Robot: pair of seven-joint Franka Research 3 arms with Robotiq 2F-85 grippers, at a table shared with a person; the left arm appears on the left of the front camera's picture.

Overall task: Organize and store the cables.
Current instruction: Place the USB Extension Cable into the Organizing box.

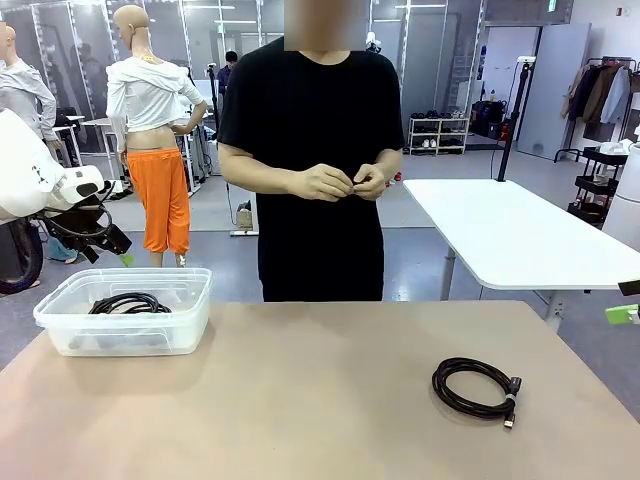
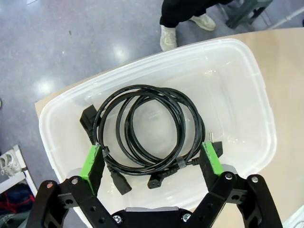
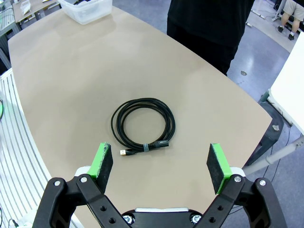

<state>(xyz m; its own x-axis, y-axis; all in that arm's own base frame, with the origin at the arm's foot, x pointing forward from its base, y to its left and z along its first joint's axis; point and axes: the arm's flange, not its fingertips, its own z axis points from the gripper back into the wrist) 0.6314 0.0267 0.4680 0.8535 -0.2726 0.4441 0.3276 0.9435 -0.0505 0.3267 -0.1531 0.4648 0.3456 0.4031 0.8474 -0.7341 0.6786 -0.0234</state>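
Note:
A black coiled cable (image 1: 477, 389) lies on the tan table at the right; the right wrist view has the same cable (image 3: 143, 127) below and ahead of my right gripper (image 3: 160, 166), which hangs open above it with nothing between its green pads. Another coiled black cable (image 2: 149, 133) rests inside the clear plastic bin (image 2: 247, 95); in the front view that cable (image 1: 128, 303) lies in the bin (image 1: 190, 320) at the table's left. My left gripper (image 2: 152, 164) hovers open over the bin, holding nothing. Only a green fingertip (image 1: 620, 313) of the right gripper pokes in at the front view's right edge.
A person in a black shirt (image 1: 312, 150) stands at the far side with both hands (image 1: 345, 183) together at the waist. The tan table (image 1: 320, 400) has broad bare room between bin and loose cable. A white table (image 1: 520, 235) stands behind at right.

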